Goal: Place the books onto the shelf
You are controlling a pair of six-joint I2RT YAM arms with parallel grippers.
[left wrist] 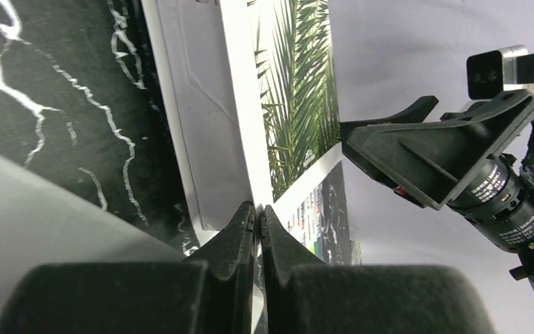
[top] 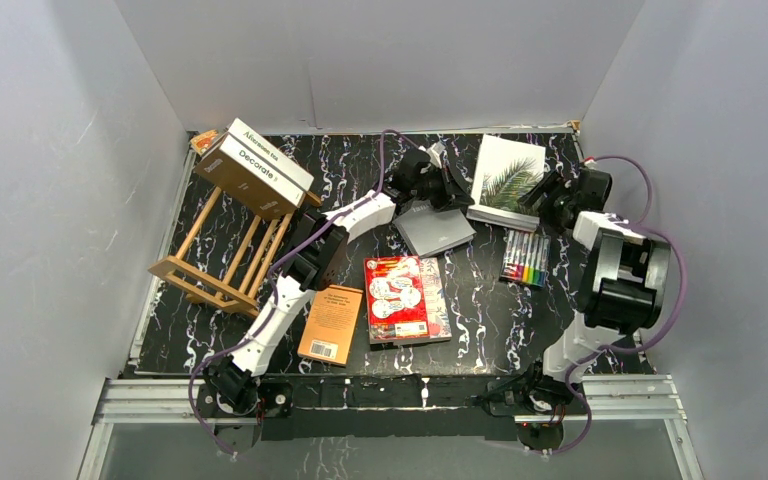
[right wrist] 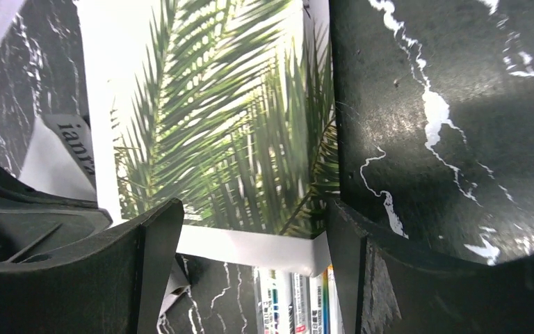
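The palm-leaf book (top: 507, 172) lies at the back right on the table. My left gripper (top: 457, 186) (left wrist: 258, 209) is shut, its tips meeting at that book's white left edge with nothing clearly between them. Around the book's right near corner (right wrist: 250, 139) my right gripper (top: 542, 196) (right wrist: 254, 209) stands open, without pinching it. A grey book (top: 436, 230) sits just below the left gripper. Mid-table are the red illustrated book (top: 396, 298) and the orange paperback (top: 331, 324). The shelf (top: 222, 258) stands at the left with the brown Decorate book (top: 250, 176) and a white book (top: 274, 155) on its far end.
A pack of coloured markers (top: 525, 258) (right wrist: 299, 306) lies just in front of the palm-leaf book, under the right gripper. Another book (top: 440, 298) peeks out from under the red one. Grey walls close in the black marbled table (top: 210, 340) on three sides.
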